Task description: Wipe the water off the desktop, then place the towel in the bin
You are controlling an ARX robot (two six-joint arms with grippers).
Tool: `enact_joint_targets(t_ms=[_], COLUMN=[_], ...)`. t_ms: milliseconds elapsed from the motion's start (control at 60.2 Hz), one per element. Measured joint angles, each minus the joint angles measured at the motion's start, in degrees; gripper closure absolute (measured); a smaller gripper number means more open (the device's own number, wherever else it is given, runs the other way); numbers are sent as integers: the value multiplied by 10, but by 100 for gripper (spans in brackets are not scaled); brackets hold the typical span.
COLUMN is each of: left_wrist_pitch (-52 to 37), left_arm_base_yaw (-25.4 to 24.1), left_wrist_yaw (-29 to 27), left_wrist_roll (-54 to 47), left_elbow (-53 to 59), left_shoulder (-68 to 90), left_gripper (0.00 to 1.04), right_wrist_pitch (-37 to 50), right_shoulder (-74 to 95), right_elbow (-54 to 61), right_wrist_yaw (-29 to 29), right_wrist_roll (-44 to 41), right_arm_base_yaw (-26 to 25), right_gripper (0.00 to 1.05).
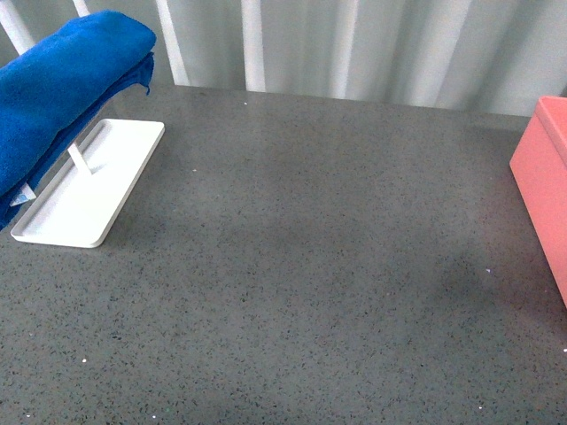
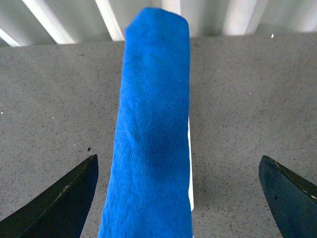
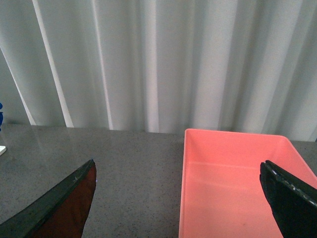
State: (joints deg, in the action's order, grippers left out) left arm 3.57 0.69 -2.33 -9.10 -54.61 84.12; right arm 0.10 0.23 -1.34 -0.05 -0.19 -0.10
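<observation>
At ten o'clock on the desktop (image 1: 301,266), the blue towel (image 1: 66,84) hangs folded over a rack post (image 1: 78,161) standing in a white tray (image 1: 84,190). Its long axis runs straight away from the left gripper (image 2: 177,161), centred between jaws spread wide and empty. The right gripper (image 3: 177,163), equally wide and empty, faces the pink bin (image 1: 545,177) at three o'clock, so the left arm looks nearer for the pick

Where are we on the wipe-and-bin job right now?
Done: nothing visible; the towel hangs above the white tray. In hand: the left gripper, open, is lined up on it, not gripping. Left: grab it, wipe the desktop, drop it in the empty bin.
</observation>
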Motion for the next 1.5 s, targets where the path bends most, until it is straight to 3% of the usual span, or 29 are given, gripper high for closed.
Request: enact_joint_targets(t_ms=[166, 349, 665, 1064, 1330, 1496], left_wrist_pitch=[90, 119, 177, 193, 193, 193], left_arm_base_yaw=[-2, -5, -26, -24, -31, -35], left_wrist_yaw=[16, -5, -23, -23, -27, -24], left_wrist_roll=[-55, -90, -23, 2, 1, 2], left_elbow=[-128, -211, -343, -405, -407, -407], left_shoulder=[131, 215, 314, 390, 390, 389], left_gripper=[7, 7, 7, 7, 59, 83], right_wrist_pitch=[0, 0, 0, 0, 0, 0], right_shoulder=[0, 0, 0, 0, 0, 0], right_elbow=[0, 0, 0, 0, 0, 0], right_wrist_yaw=[0, 0, 0, 0, 0, 0], right_wrist_roll=[0, 0, 0, 0, 0, 0], right_arm_base_yaw=[0, 0, 0, 0, 0, 0], right_gripper=[7, 7, 7, 7, 7, 7])
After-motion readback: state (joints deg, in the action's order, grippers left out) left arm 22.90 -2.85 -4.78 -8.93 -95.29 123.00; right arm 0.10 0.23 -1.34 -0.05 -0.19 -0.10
